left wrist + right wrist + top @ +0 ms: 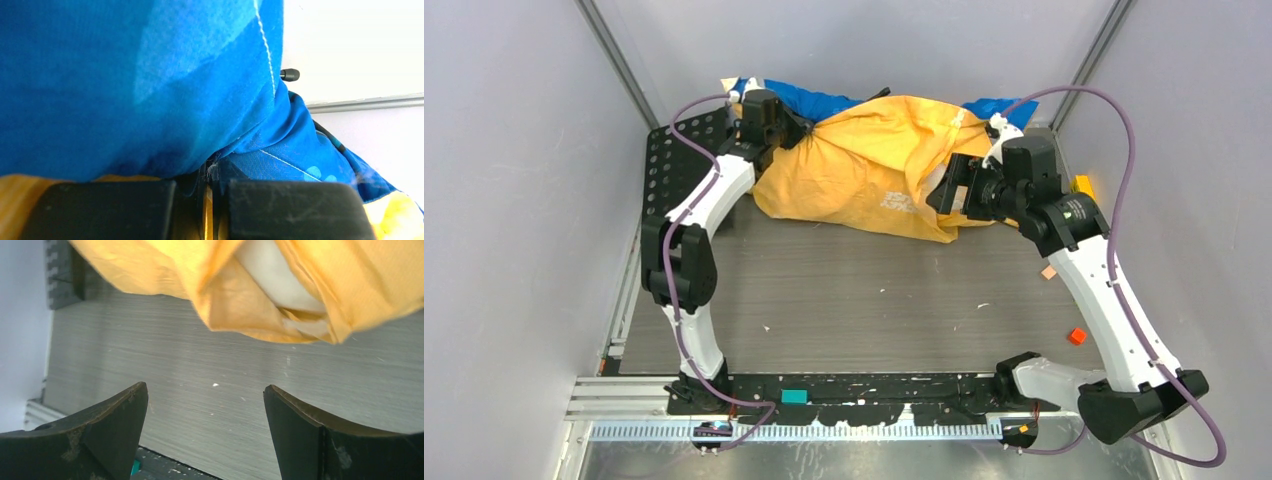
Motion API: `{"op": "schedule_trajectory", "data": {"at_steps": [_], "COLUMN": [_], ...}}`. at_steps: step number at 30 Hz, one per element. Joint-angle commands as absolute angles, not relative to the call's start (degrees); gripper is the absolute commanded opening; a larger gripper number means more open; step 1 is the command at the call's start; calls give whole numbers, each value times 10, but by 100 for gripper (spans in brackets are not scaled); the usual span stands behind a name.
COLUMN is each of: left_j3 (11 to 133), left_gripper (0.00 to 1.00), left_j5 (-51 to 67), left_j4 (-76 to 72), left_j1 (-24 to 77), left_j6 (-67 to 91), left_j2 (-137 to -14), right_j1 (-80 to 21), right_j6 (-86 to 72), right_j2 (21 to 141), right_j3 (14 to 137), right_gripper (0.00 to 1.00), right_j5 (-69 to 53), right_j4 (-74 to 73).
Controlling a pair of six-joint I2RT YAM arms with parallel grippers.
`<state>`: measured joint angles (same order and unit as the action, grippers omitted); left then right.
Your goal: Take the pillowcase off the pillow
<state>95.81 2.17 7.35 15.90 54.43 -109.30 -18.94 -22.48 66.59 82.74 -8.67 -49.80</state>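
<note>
Far left on the table (854,300) we see the left gripper (202,195) clamped on a blue fold of the pillowcase (864,170), which lies orange side out along the back edge; the white pillow (280,275) peeks from its right end, where the right gripper (205,395) hangs with fingers spread wide, holding nothing

Bright, even light; soft wrist-view blur

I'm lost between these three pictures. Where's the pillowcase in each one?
Top external: the pillowcase is the orange-yellow heap, far middle of the table.
Left wrist: its blue side fills most of the frame.
Right wrist: it spans the top edge.
Shared landmark: its orange-yellow face, seen in all three.
</note>
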Motion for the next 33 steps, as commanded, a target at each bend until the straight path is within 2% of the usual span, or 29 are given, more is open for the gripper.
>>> {"op": "schedule_trajectory", "data": {"at_steps": [1, 5, 11, 16, 17, 19, 22, 24, 25, 29, 33], "left_j3": [925, 917, 884, 882, 884, 888, 892, 889, 885, 871, 932], "left_gripper": [0, 5, 5, 6, 6, 5, 5, 5, 5, 4, 4], "left_j5": [5, -16, -27, -20, -17, -10, -10, -12, -9, -3, -82], "left_j4": [117, 124, 113, 123, 128, 140, 165, 181, 186, 228, 333], "left_j1": [156, 156, 156, 156, 156, 156, 156, 156, 156, 165, 195], "left_j6": [534, 491, 473, 463, 462, 458, 441, 436, 434, 425, 362], "left_j2": [-1089, -1044, -980, -966, -963, -956, -930, -908, -895, -827, -774], "right_j1": [-191, -191, -209, -250, -253, -256, -258, -258, -258, -258, -258], "right_j6": [-247, -268, -264, -232, -231, -235, -247, -244, -242, -234, -239], "right_j2": [653, 675, 739, 791, 799, 799, 753, 719, 701, 645, 615], "right_j3": [760, 718, 689, 687, 694, 706, 705, 709, 714, 765, 851], "right_gripper": [91, 94, 95, 93, 83, 54, 18, 4, 1, 0, 0], "right_j5": [37, 46, -144, -61, -53, -52, -59, -57, -56, -76, -89], "right_j4": [-423, -336, -178, -132, -137, -157, -178, -205, -222, -311, -386]}}
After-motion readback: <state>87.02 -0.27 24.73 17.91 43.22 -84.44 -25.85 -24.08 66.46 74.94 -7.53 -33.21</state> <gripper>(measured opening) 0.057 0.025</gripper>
